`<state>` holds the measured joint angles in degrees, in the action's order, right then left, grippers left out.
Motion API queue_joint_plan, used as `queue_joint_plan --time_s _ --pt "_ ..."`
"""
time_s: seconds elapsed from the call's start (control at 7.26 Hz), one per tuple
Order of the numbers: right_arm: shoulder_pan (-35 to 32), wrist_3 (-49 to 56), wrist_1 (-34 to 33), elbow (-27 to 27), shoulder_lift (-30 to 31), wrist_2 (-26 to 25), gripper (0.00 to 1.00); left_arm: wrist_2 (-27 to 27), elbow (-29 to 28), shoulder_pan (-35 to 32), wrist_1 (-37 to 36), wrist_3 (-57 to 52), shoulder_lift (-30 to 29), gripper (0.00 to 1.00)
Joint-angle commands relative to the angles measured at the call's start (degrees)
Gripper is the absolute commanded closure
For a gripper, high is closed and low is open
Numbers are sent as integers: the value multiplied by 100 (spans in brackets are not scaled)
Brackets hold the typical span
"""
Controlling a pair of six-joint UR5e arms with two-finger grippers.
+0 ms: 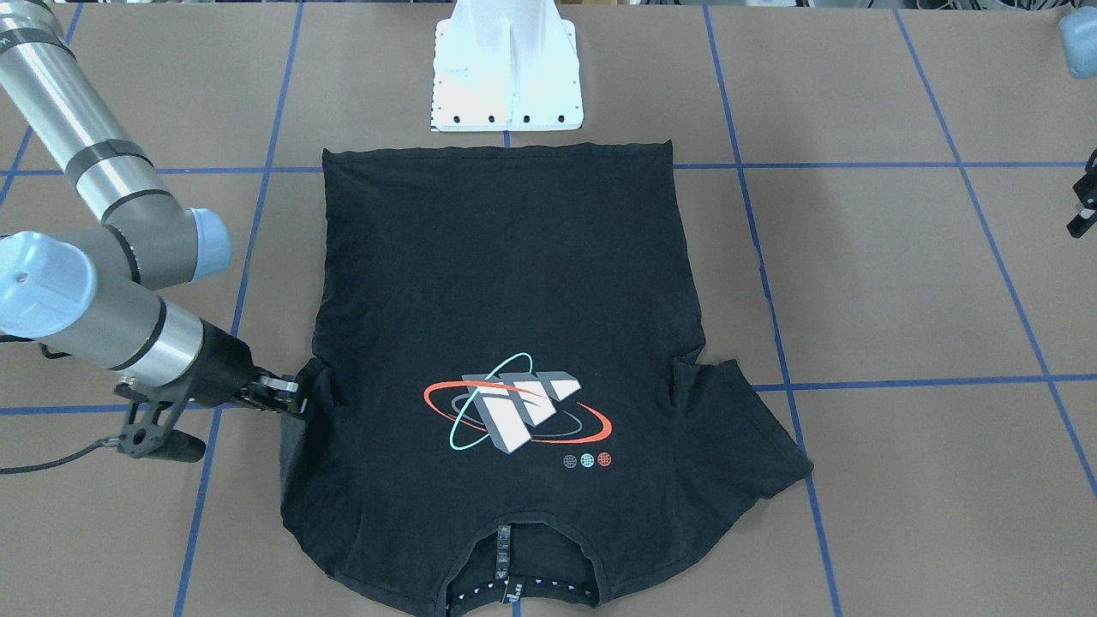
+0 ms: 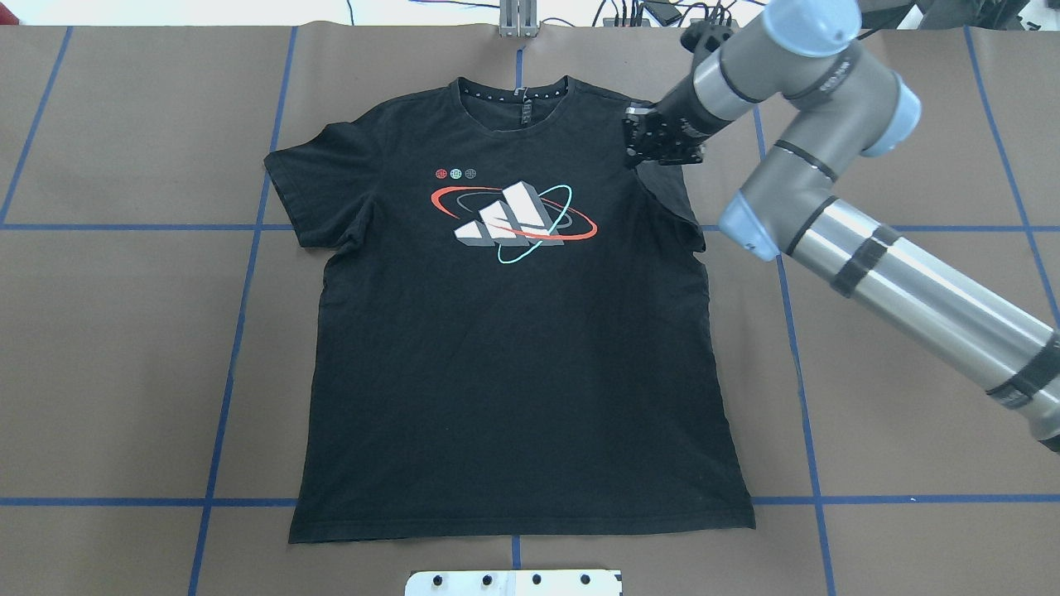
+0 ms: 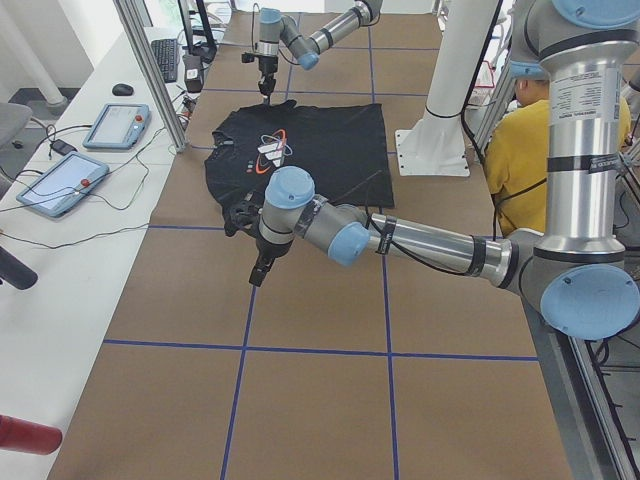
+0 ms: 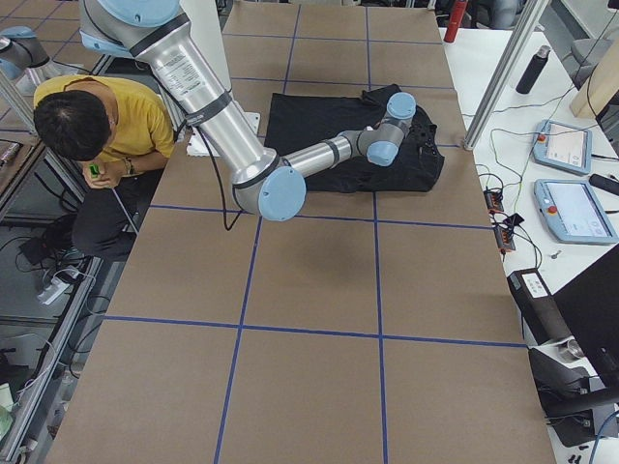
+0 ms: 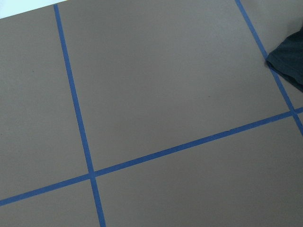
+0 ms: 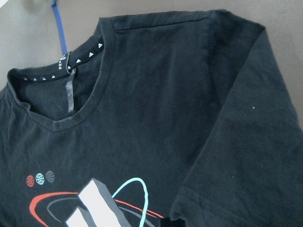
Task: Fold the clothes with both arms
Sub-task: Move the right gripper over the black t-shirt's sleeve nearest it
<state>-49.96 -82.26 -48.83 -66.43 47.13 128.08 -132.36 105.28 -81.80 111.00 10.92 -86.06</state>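
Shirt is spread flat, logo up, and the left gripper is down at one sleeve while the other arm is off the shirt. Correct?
Wrong arm: the right gripper is at the sleeve of the T-shirt, as the overhead view shows. The rest holds.

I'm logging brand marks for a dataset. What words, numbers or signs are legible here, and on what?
No text is readable.
T-shirt logo: bars and orbit rings only, no words.
On the collar label: print too small to read.
On the left arm sticker: blurred.
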Motion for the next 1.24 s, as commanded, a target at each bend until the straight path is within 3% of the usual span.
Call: queue_joint_plan --time_s 0.0,0.14,0.28,0.55,1.1 --pt "100 -124 -21 542 -397 -204 100 -1 -78 32 1 -10 -60 1" --pt "179 -132 -21 770 -589 -422 85 -1 -87 50 1 -11 -200 1" --pt "336 -185 -4 929 -765 -694 1 -1 -278 163 1 68 -480 1" --pt "539 -203 49 861 -767 -969 0 -167 -1207 609 376 655 -1436 1" --pt "522 -203 -30 -1060 591 -925 0 -168 -3614 1735 1668 1192 -3018 1"
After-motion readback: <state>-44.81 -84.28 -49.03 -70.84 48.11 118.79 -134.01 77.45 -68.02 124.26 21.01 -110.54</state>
